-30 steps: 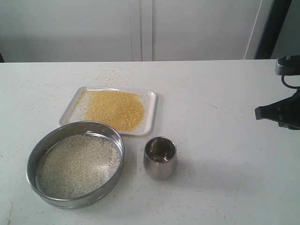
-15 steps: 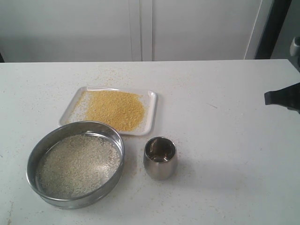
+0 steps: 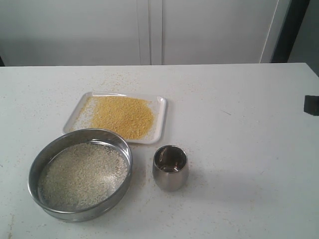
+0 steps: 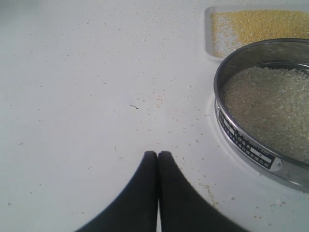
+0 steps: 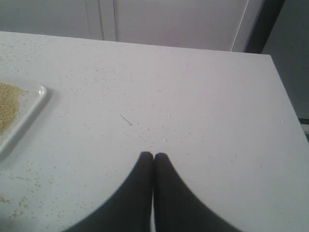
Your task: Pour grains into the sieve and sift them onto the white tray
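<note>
Two heaps lie sorted: yellow grains (image 3: 124,115) on the white tray (image 3: 160,117), whitish grains (image 3: 82,174) inside the sieve (image 3: 79,215), which stands on the counter (image 3: 239,124) just beside the tray, near an upright steel cup (image 3: 170,168). Both the left tool (image 4: 158,153) and the right tool (image 5: 153,155) are pressed together, holding nothing. Sifting looks done; little beyond parking the arms seems needed.

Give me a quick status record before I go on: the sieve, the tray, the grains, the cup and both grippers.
sieve: on the table, front left, holding whitish grains
tray: behind the sieve, holding a heap of yellow grains
cup: upright, right of the sieve, looks empty
left gripper: shut, holding nothing, beside the sieve
right gripper: shut, holding nothing, over bare table off to the right
sifting: looks done
</note>
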Motion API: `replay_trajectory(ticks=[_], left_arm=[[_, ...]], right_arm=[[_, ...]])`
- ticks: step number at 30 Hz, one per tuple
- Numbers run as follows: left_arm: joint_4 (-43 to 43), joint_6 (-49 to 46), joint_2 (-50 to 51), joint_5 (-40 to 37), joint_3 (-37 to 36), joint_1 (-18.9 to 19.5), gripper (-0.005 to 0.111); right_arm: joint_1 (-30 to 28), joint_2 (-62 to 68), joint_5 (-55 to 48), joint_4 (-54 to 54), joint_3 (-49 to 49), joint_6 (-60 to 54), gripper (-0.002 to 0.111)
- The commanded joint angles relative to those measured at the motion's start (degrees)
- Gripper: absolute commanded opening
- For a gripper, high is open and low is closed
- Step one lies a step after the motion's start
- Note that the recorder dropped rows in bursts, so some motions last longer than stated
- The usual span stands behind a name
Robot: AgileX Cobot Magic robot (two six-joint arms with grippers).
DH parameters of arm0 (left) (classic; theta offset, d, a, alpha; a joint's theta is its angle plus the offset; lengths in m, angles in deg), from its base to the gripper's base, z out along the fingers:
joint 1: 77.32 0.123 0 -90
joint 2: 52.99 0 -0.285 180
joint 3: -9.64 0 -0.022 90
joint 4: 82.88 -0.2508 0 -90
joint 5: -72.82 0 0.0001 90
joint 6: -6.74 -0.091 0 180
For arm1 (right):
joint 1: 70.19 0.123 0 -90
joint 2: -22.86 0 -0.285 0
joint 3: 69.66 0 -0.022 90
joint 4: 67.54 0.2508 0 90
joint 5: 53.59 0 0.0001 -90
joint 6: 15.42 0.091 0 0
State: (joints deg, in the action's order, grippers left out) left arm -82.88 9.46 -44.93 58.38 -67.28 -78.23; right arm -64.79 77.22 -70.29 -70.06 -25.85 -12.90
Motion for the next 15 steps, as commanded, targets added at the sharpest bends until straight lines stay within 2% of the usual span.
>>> replay_trajectory(ticks=[1, 15], left_arm=[[0.49, 0.08, -0.28, 0.18, -0.29, 0.18, 0.0], [0.49, 0.08, -0.28, 0.18, -0.29, 0.18, 0.0]], right_arm=[[0.29, -5.86, 1.03, -0.71, 3.92, 0.22, 0.0], [0.29, -23.5, 1.56, -0.71, 14.0, 0.22, 0.0]])
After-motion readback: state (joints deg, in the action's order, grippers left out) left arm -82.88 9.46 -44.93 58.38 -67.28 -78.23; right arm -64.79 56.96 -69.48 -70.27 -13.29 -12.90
